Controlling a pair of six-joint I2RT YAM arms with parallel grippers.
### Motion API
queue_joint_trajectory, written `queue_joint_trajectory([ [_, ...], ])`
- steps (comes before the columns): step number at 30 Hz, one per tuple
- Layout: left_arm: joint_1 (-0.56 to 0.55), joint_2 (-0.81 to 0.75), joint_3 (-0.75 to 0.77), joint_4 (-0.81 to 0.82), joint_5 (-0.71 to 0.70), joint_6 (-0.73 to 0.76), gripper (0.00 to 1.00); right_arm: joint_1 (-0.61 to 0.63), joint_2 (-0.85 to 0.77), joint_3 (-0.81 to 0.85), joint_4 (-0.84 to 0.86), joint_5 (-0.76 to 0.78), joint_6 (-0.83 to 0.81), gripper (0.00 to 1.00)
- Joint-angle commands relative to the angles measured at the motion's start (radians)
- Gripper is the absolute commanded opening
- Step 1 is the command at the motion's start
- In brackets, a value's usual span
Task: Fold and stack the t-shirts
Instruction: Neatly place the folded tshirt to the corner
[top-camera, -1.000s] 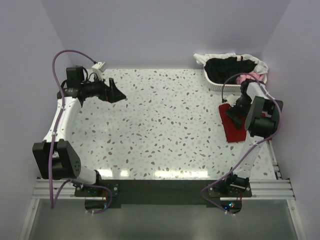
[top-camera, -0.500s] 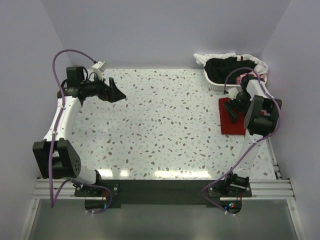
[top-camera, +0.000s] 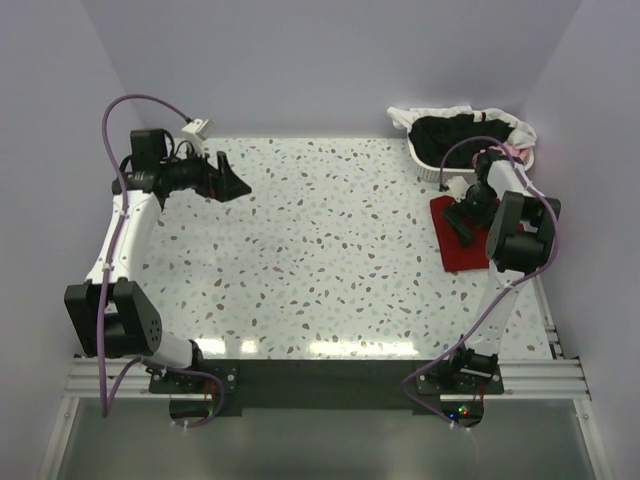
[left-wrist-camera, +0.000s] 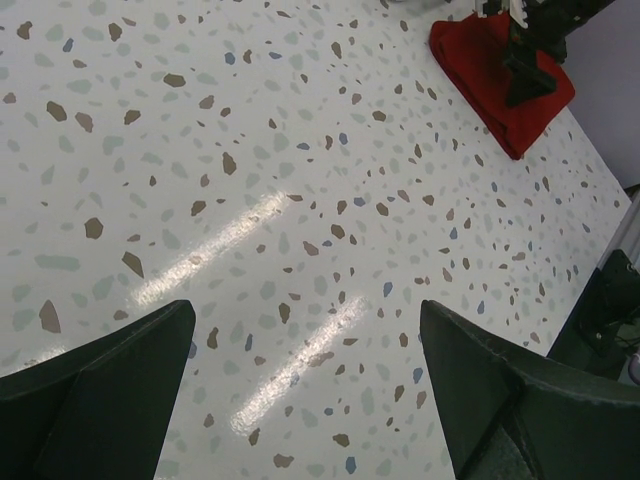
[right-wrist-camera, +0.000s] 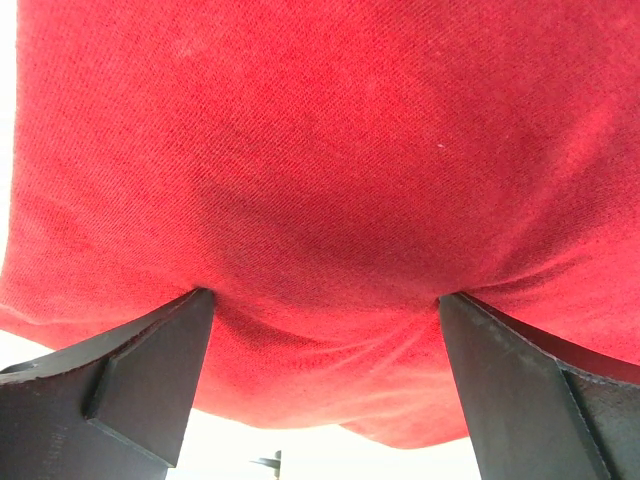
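Observation:
A folded dark red t-shirt (top-camera: 462, 252) lies on the table at the right, in front of the basket. It also shows in the left wrist view (left-wrist-camera: 490, 75) and fills the right wrist view (right-wrist-camera: 320, 150). My right gripper (top-camera: 462, 218) is open, its jaws spread wide with the tips pressed down on the red cloth (right-wrist-camera: 325, 340). A black t-shirt (top-camera: 450, 135), a white one (top-camera: 440, 110) and a pink one (top-camera: 510, 150) lie in the basket. My left gripper (top-camera: 238, 187) is open and empty above the table at the back left (left-wrist-camera: 305, 390).
The white slotted plastic basket (top-camera: 432, 170) stands at the back right corner, against the walls. The speckled table (top-camera: 320, 260) stretches between the arms. A wall runs close along the right side of the red t-shirt.
My right gripper has moved back and left with its tips on the red t-shirt, which has slid with it toward the basket. The left arm has barely moved.

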Motion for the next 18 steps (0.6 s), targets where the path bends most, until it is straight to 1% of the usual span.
queue_joint_trajectory([
  [1, 0.002, 0.0, 0.063, -0.007, -0.006, 0.024, 1.0, 0.02, -0.009, -0.004, 0.028, -0.107, 0.032, 0.99],
  [3, 0.002, 0.002, 0.075, -0.013, -0.014, 0.025, 1.0, 0.02, -0.026, 0.034, 0.019, -0.102, 0.081, 0.99],
  [6, 0.0, -0.006, 0.094, -0.021, -0.027, 0.033, 1.0, 0.02, -0.084, 0.106, -0.057, -0.143, 0.112, 0.99],
  [9, 0.002, -0.013, 0.12, -0.041, -0.081, 0.036, 1.0, 0.02, -0.15, 0.223, -0.149, -0.212, 0.144, 0.99],
  [11, 0.002, -0.013, 0.149, -0.069, -0.147, 0.036, 1.0, 0.019, -0.2, 0.313, -0.191, -0.252, 0.176, 0.99],
  [14, 0.002, -0.01, 0.181, -0.124, -0.222, 0.038, 1.0, 0.02, -0.279, 0.37, -0.223, -0.311, 0.24, 0.99],
  [16, 0.003, -0.018, 0.186, -0.142, -0.259, 0.038, 1.0, 0.019, -0.316, 0.376, -0.243, -0.351, 0.276, 0.99],
  [18, 0.008, -0.032, 0.169, -0.155, -0.257, 0.045, 1.0, 0.02, -0.375, 0.358, -0.258, -0.378, 0.337, 0.99],
])
